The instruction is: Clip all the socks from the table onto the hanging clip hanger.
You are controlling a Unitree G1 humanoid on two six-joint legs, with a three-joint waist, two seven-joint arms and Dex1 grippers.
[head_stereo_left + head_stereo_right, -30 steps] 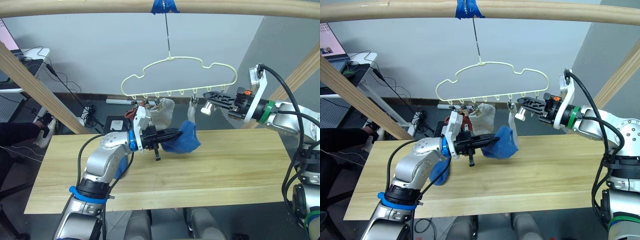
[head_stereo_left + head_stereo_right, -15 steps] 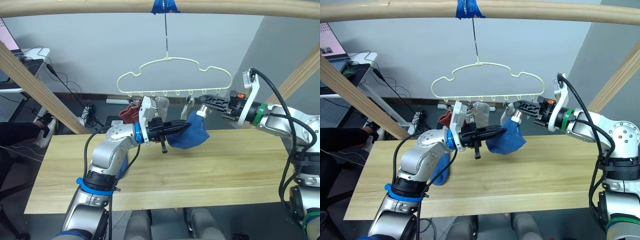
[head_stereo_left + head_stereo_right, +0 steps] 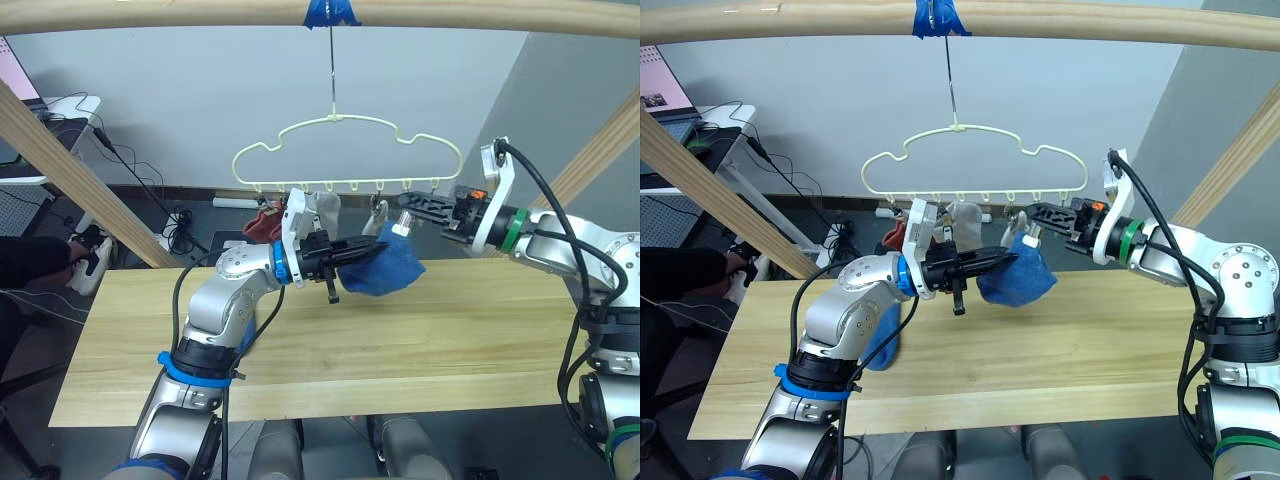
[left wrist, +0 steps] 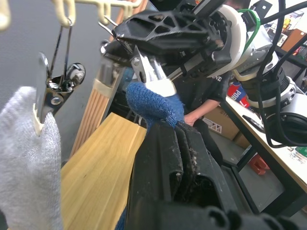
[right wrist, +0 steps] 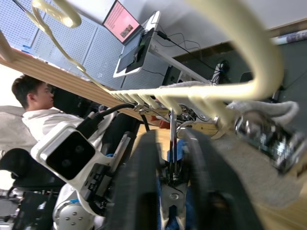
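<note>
While pinched in the left gripper (image 3: 372,246) mid-frame, blue sock (image 3: 392,268) raised to clip (image 3: 403,222) squeezed by right gripper (image 3: 408,200), under clip hanger (image 3: 345,150).

— What do your arms look like?
— Both are silver-grey metal shells with rounded joints. My left arm (image 3: 225,300) wears a blue ring at the wrist and another lower down; my right arm (image 3: 570,240) has a green ring by its white wrist plate, with an orange spot beside it

— And the ends?
— My left gripper (image 3: 365,248) and right gripper (image 3: 405,199) each have two black fingers, the right ones latticed. Black cables loop along both arms
</note>
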